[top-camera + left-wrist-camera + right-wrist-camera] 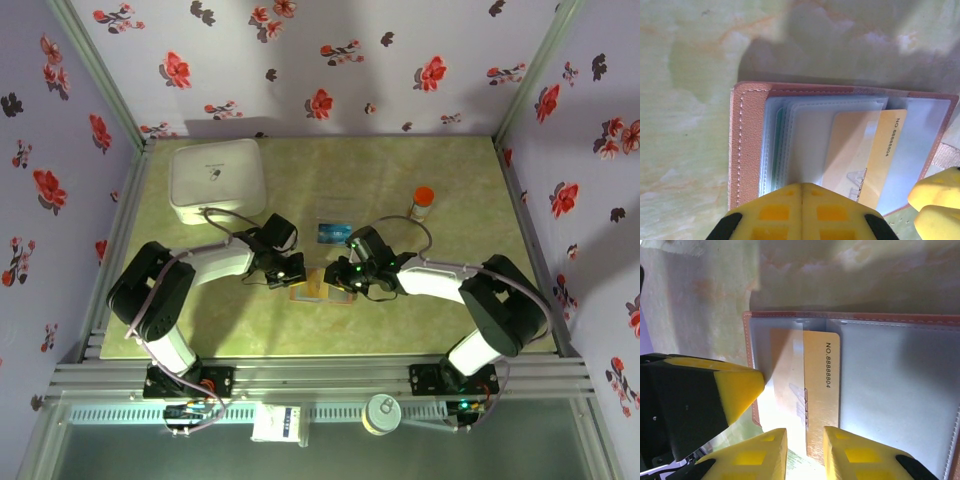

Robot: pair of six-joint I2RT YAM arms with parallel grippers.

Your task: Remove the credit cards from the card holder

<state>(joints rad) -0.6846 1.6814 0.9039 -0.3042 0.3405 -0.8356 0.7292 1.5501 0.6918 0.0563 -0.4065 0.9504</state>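
Card holder (322,285) open on green marbled table (450,320), floral walls (330,60).
Left gripper (801,187) clenched; right gripper (805,436) parted at yellow card (822,380).

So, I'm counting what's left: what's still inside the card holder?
One yellow card, partly out of its clear pocket in the holder. Beside it is a stack of clear sleeves; whether they hold more cards is hidden.
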